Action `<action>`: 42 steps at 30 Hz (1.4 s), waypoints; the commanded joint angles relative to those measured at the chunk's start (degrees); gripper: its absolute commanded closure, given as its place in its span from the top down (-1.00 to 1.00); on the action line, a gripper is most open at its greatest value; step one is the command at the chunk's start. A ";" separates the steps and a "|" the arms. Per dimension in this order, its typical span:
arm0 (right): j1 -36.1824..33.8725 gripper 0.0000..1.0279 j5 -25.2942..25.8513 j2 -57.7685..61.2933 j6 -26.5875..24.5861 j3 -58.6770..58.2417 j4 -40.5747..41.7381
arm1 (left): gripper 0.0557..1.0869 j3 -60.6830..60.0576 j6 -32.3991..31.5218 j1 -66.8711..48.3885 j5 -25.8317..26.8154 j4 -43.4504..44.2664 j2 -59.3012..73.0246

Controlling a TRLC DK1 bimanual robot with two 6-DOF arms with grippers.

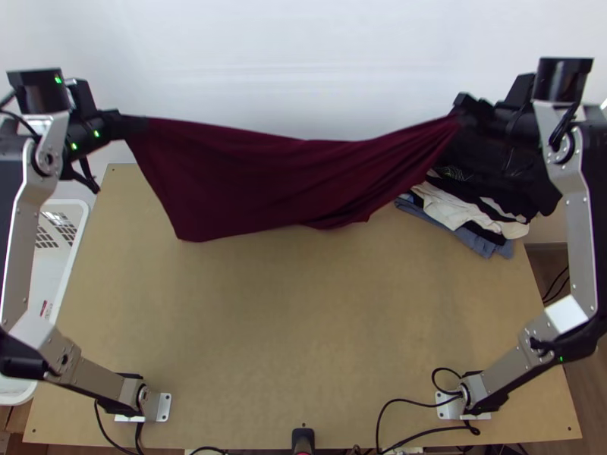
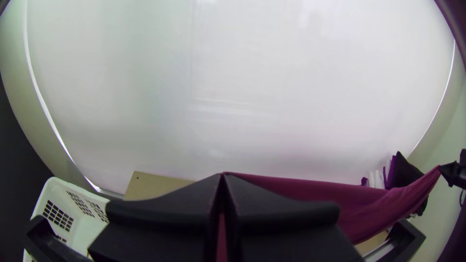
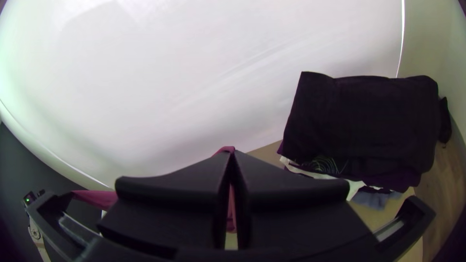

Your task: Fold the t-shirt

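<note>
**T-shirt (image 1: 250, 182) held taut in the air, folding yet to be done**

The fingers (image 2: 170, 201) of the left gripper (image 2: 222, 175) are closed on one upper corner of the dark red T-shirt, at the far left of the scene. The opposite upper corner is pinched at the far right by the right gripper (image 3: 232, 151), whose fingers are likewise pressed together. Between these two holds the cloth is stretched in a wide band, its top edge dipping slightly in the middle. The left part is hung fairly smooth; toward the right it is drawn into slanting creases. Whether collar, hem or sleeve is held cannot be told, nor whether the cloth is doubled.

The T-shirt is suspended over the far part of the table (image 1: 303, 318); whether its lower edge is touched by the wood cannot be made out. At the far right, a stack of folded clothes (image 3: 364, 121) is topped by a black piece, and a white laundry basket (image 1: 49, 258) is set beside the table's left edge.

As judged from this, the garment has been grasped and spread, but no finished fold can be confirmed. It has yet to be laid down flat, folded into a neat shape and released; the creased right side may need to be smoothed first.
</note>
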 commanded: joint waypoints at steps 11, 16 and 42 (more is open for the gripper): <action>-5.83 -0.95 -1.16 -9.02 -4.55 -1.17 29.07 | -0.93 6.61 -5.94 0.97 -5.85 9.27 -4.15; -6.88 -0.95 -0.90 -15.35 -9.21 -2.49 37.60 | -0.93 6.52 -4.98 0.97 -9.37 16.82 -8.72; -11.02 -0.95 3.23 -53.76 -9.65 -23.14 40.32 | -0.93 -8.15 -3.48 0.36 -9.89 26.32 -40.19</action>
